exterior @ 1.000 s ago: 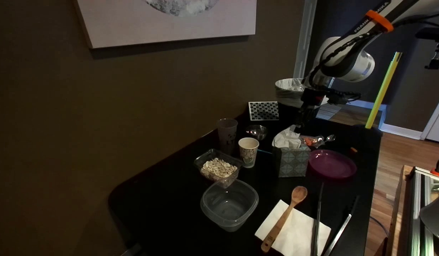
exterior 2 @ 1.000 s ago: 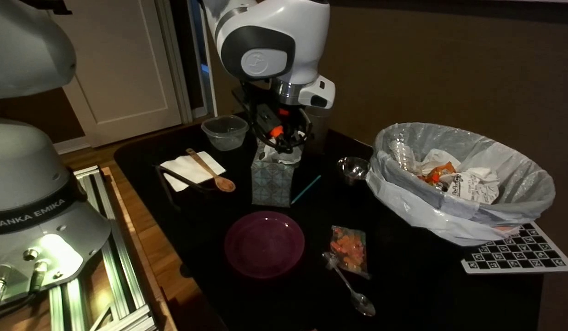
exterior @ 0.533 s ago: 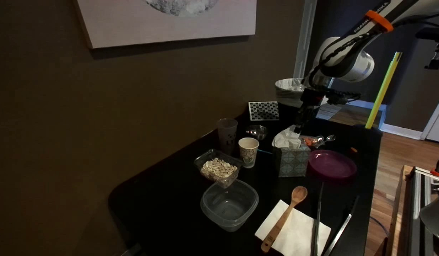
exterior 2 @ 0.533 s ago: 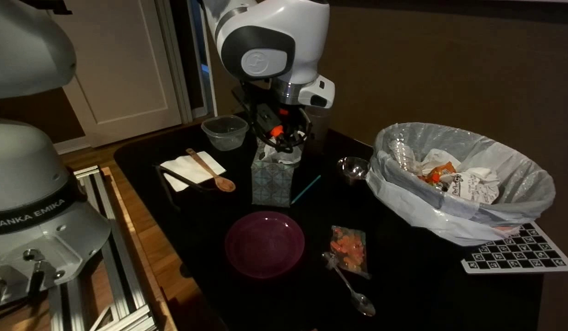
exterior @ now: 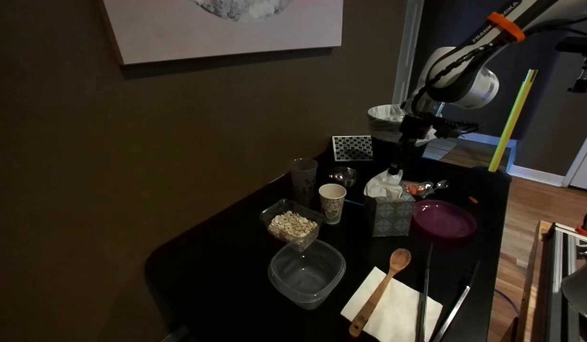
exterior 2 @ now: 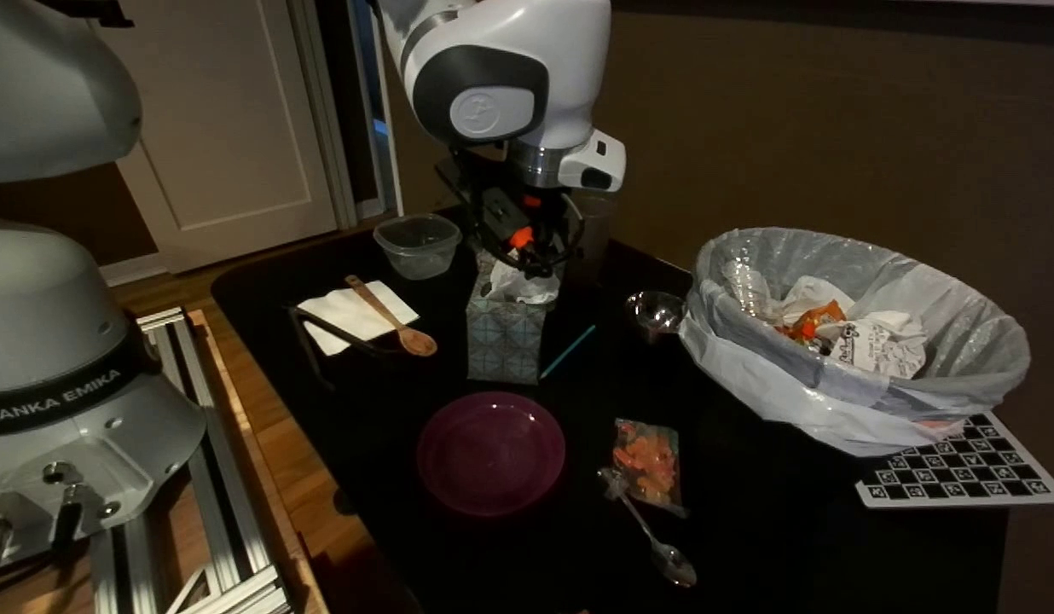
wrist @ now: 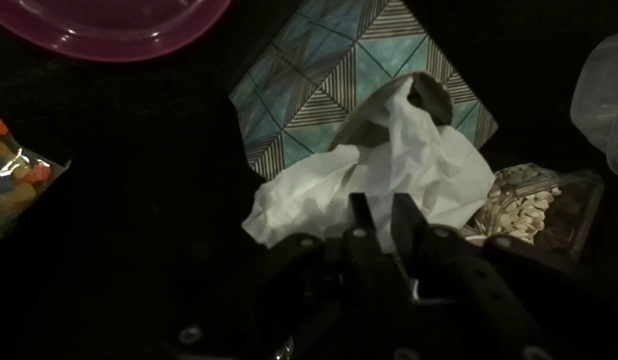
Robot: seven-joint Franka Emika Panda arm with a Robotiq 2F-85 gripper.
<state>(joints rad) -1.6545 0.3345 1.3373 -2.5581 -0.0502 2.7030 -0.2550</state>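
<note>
Seeing the white tissue (wrist: pixel 419 170) sticking up, crumpled, from the opening of the patterned box (exterior 2: pixel 504 341), directly below the gripper (wrist: pixel 380 202). Noticing, against half a second ago, a small shift of the gripper in both exterior views, without any visible move of the box; finding the tips now just at the upper end of the tissue in an exterior view. Judging from this a closer meeting with the tissue, perhaps already a contact, but not a sure hold. Leaving only a narrow gap between the two dark fingers (wrist: pixel 408 217), with white tissue visible in this gap; cannot tell real pinching from tissue merely lying behind. Counting outward from the box, itself only one: one purple plate (exterior 2: pixel 493 460), one teal stick (exterior 2: pixel 568 351), one paper cup (exterior: pixel 332 206), one tall clear cup (exterior: pixel 303 178), one clear tray (exterior: pixel 273 212) of pale seeds (exterior: pixel 293 224), too many to count, and just beside the tray one clear bowl (exterior: pixel 305 285). Adding one paper napkin (exterior: pixel 400 308), bearing one wooden spoon (exterior: pixel 382 290) and, partly, one pair of tongs (exterior: pixel 454 311). Adding also one bag of colourful pieces (exterior 2: pixel 648 465) and, right next to the bag, one shiny spoon (exterior 2: pixel 674 564). Farther out, counting one metal bowl (exterior 2: pixel 655 314), one lined bin (exterior 2: pixel 766 384), one checkered board (exterior 2: pixel 962 469), partly hidden there by the bin, and one hanging picture (exterior: pixel 274 28).
</note>
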